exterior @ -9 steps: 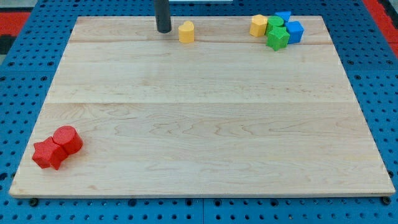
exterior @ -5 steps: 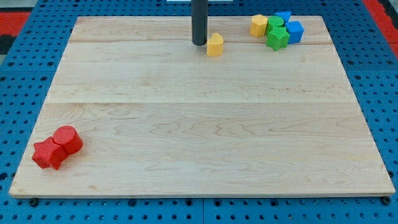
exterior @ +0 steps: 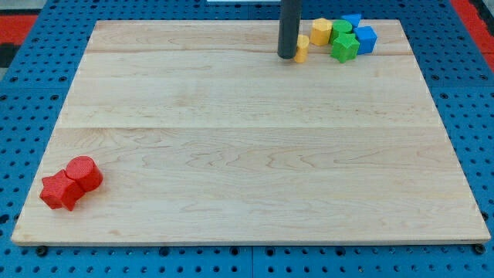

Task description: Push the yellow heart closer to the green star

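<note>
The yellow heart (exterior: 302, 48) lies near the view's top, right of centre, partly hidden behind my rod. My tip (exterior: 287, 55) touches its left side. The green star (exterior: 344, 47) sits a short way to the heart's right, at the lower edge of a tight cluster near the top right corner. A gap of bare wood lies between the heart and the star.
The cluster also holds a yellow hexagon (exterior: 321, 31), a second green block (exterior: 342, 28) and two blue blocks (exterior: 366, 38) (exterior: 352, 19). A red star (exterior: 59, 191) and a red cylinder (exterior: 83, 173) touch each other at the bottom left. The wooden board (exterior: 247, 147) lies on a blue pegboard.
My tip has slid to the view's right along the top of the board, pushing the yellow heart with it, toward the green star.
</note>
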You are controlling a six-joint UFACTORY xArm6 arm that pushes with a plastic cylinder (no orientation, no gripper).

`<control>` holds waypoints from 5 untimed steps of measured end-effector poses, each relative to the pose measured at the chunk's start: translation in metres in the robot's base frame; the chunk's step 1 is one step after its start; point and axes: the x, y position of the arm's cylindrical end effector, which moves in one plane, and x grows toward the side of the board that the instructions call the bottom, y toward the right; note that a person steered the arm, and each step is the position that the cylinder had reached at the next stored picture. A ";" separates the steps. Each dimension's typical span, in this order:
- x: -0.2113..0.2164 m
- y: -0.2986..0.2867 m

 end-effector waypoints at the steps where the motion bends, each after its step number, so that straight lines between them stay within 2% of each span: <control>1: -0.006 0.021; 4: -0.006 0.038; 5: 0.020 0.038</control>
